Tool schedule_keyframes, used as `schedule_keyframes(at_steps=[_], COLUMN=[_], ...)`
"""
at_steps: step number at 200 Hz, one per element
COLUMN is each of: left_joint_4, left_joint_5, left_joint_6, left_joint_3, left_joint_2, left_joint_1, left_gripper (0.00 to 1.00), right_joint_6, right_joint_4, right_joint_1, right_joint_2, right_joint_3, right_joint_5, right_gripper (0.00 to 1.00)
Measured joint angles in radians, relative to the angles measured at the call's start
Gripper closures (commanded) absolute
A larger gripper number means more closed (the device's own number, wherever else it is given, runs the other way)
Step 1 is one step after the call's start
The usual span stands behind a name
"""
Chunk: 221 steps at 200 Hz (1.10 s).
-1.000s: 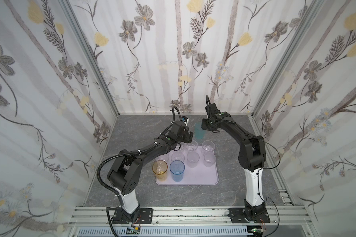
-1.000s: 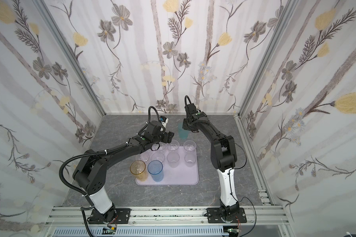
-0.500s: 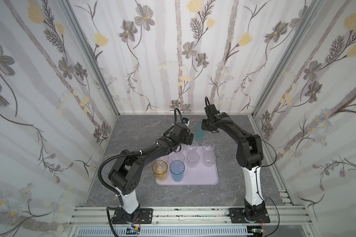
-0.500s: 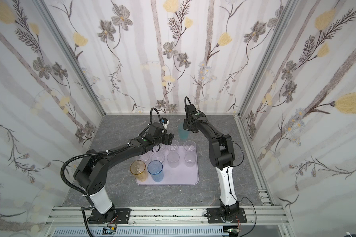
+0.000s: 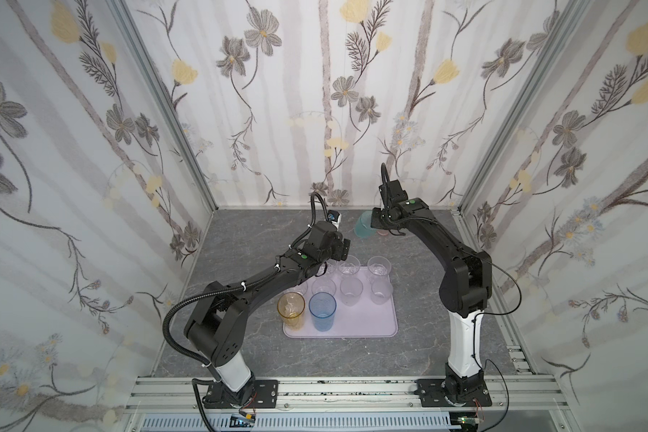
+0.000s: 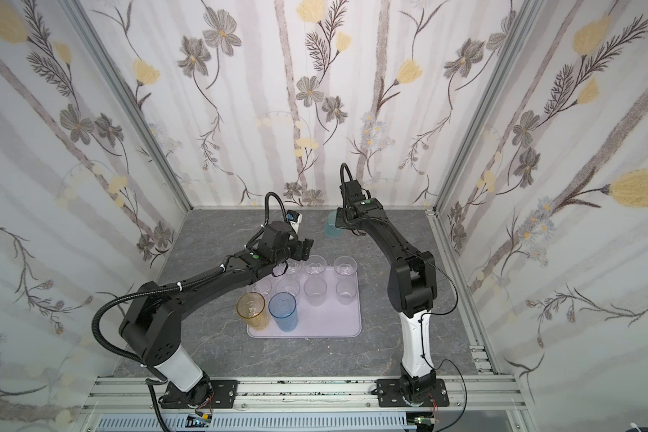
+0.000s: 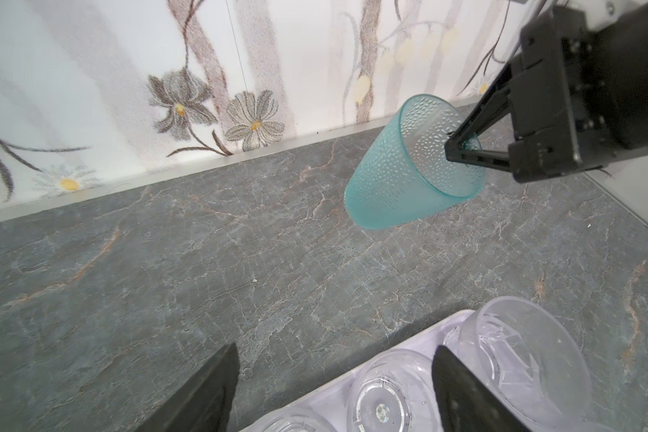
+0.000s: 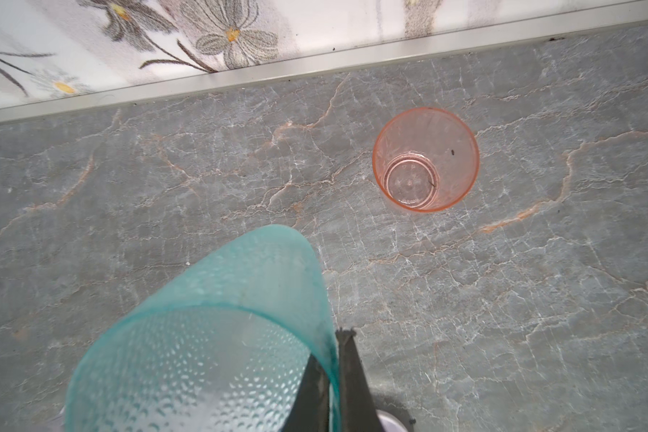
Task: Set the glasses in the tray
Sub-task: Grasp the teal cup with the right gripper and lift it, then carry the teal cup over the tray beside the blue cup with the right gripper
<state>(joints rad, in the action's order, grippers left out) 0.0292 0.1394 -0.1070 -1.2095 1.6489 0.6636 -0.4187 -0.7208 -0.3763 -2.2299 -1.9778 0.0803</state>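
Observation:
My right gripper (image 8: 333, 351) is shut on the rim of the tall teal glass (image 8: 203, 336), one finger inside and one outside. That teal glass (image 5: 364, 226) hangs tilted near the back wall and shows in the left wrist view (image 7: 397, 175). A short pink glass (image 8: 425, 159) stands upright on the table just beyond it. The lilac tray (image 5: 367, 321) holds the amber glass (image 5: 291, 309), the blue glass (image 5: 322, 310) and several clear glasses (image 5: 351, 291). My left gripper (image 7: 333, 359) is open and empty above the tray's back left edge (image 7: 446, 323).
The grey marbled table (image 5: 262, 232) ends at the flowered back wall (image 5: 326, 112) close behind the teal glass. Both arm bases stand on the front rail (image 5: 352, 389). The left forearm (image 5: 262, 284) lies over the tray's left side.
The right gripper's jaws have shut on the teal glass's rim, and the glass now leans. The left arm has hardly moved and stays open.

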Motion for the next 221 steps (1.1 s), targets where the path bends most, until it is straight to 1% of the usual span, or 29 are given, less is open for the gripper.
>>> schedule_keyframes(at_steps=[40, 72, 111, 136, 172, 190, 221], left_joint_4=[0.001, 0.002, -0.001, 0.003, 0.001, 0.000, 0.000], left_joint_5=[0.051, 0.098, 0.160, 0.190, 0.199, 0.196, 0.174], left_joint_6=[-0.001, 0.000, 0.002, 0.001, -0.051, -0.084, -0.127], left_joint_3=[0.042, 0.111, 0.208, 0.262, 0.303, 0.306, 0.306], left_joint_2=[-0.130, -0.263, -0.434, -0.513, -0.547, -0.542, -0.515], left_joint_1=[-0.003, -0.010, -0.024, -0.034, -0.037, -0.037, -0.037], left_gripper=[0.14, 0.13, 0.10, 0.10, 0.11, 0.12, 0.13], right_joint_6=[0.002, 0.013, 0.054, 0.075, 0.080, 0.078, 0.032], right_joint_4=[-0.005, -0.021, -0.108, -0.190, -0.294, -0.332, -0.369], right_joint_1=[-0.036, -0.075, -0.119, -0.146, -0.185, -0.219, -0.306], right_joint_2=[0.169, 0.317, 0.472, 0.566, 0.700, 0.734, 0.768], right_joint_3=[0.068, 0.169, 0.281, 0.346, 0.453, 0.500, 0.587], right_joint_5=[-0.051, -0.096, -0.111, -0.116, -0.095, -0.086, -0.065], right_gripper=[0.96, 0.96, 0.96, 0.97, 0.97, 0.97, 0.97])
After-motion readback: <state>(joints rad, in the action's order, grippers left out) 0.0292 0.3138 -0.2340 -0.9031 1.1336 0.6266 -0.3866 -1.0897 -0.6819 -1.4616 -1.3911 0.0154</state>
